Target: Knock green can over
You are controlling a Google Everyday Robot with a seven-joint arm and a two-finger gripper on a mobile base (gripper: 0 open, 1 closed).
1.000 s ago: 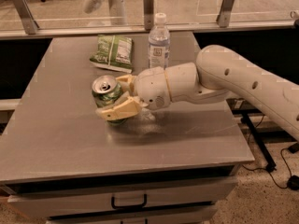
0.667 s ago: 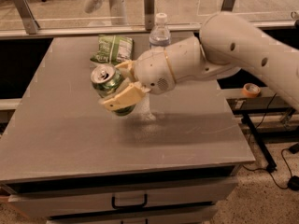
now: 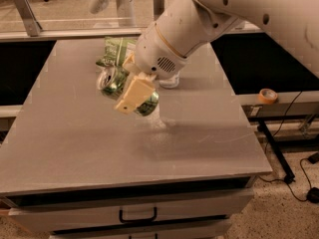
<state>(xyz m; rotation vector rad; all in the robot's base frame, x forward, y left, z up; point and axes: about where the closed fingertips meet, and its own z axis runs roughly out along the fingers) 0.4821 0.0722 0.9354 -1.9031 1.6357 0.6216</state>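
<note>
The green can [image 3: 112, 81] is green with white swirls and a silver top. It is tilted steeply, top pointing left, over the middle of the grey table [image 3: 75, 138]. My gripper [image 3: 130, 99] comes down from the upper right and is shut on the can. One cream finger [image 3: 133, 94] lies across the can's front side; the other finger is hidden behind the can. The can's lower end [image 3: 148, 105] shows past the finger, with a shadow on the table below it.
A flat green snack bag [image 3: 115, 51] lies behind the can at the table's back. The base of a clear bottle [image 3: 169, 81] shows under my arm. A tape roll [image 3: 267, 95] sits on a ledge at right. A drawer handle [image 3: 137, 216] is below the front edge.
The arm has swung up and rotated, tipping the can from upright to steeply tilted with its top to the left. The bottle is now mostly hidden behind the arm.
</note>
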